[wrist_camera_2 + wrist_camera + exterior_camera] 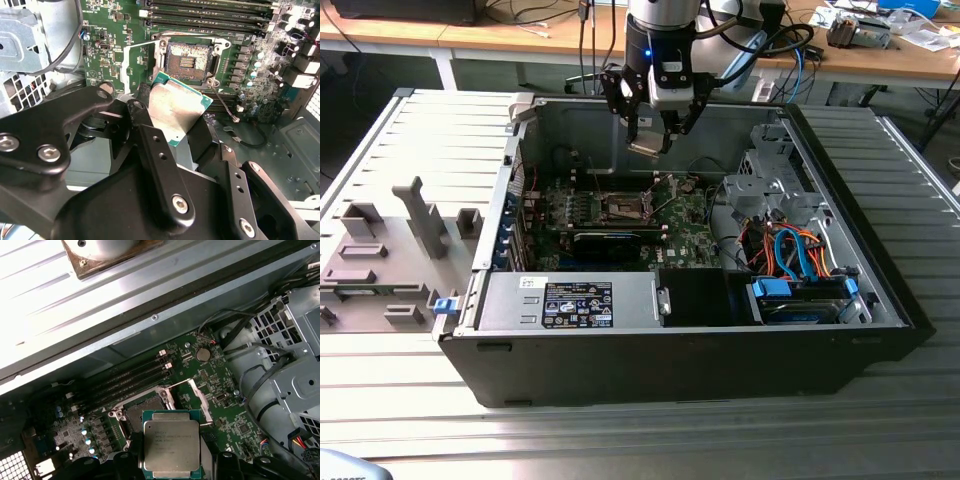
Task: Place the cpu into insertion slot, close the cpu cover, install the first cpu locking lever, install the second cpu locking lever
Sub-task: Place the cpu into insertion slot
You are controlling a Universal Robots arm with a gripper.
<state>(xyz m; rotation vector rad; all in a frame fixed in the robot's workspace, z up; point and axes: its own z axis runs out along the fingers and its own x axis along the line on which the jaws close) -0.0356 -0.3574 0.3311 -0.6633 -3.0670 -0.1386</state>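
Hangs above the socket (189, 57) with the gripper (650, 140) clamped on the cpu (172, 447), seemingly by opposite edges; light, stiff, fragile underneath.

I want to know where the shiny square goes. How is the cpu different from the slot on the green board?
The cpu is silvery on top; the insertion slot is dark inside. The cpu hangs in the gripper, above the board; the slot sits fixed on it, empty. Both are square.
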